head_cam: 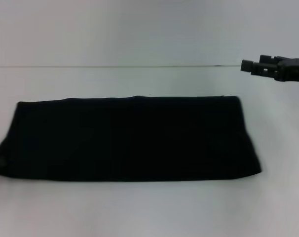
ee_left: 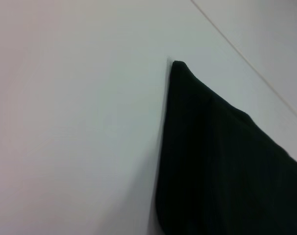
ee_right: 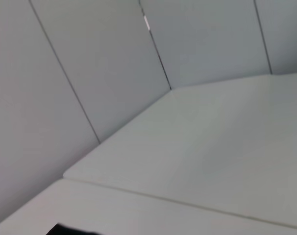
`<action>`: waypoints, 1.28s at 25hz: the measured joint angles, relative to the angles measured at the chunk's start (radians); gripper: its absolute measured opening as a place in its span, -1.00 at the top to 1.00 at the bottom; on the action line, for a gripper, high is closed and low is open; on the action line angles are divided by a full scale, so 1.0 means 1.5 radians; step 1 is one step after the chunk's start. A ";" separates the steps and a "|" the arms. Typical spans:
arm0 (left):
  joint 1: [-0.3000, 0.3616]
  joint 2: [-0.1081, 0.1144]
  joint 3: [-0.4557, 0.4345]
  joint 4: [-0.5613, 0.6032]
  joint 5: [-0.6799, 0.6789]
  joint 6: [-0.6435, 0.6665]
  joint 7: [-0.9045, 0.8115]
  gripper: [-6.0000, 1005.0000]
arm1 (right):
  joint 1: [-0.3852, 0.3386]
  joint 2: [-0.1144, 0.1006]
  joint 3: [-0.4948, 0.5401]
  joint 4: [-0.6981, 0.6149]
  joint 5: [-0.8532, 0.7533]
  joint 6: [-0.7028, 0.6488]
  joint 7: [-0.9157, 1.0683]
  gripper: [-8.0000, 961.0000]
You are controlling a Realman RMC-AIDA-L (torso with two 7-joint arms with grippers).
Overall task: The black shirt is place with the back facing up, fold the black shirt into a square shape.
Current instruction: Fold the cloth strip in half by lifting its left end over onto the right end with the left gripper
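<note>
One long band is what the black shirt (head_cam: pixel 127 139) makes now on the table (head_cam: pixel 139 212), its long axis from my left to my right. My right gripper (head_cam: pixel 253 67) hangs above the far right corner, apart from the cloth; it is open. My left gripper is not visible.

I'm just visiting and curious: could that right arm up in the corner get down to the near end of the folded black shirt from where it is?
Probably yes. The right gripper hangs above the table's far right, and only bare table lies between it and the black shirt.
</note>
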 joint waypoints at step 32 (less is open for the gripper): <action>-0.289 -0.089 0.108 -0.192 -0.141 0.019 0.105 0.67 | -0.072 -0.016 0.008 -0.009 0.027 0.019 -0.034 -0.90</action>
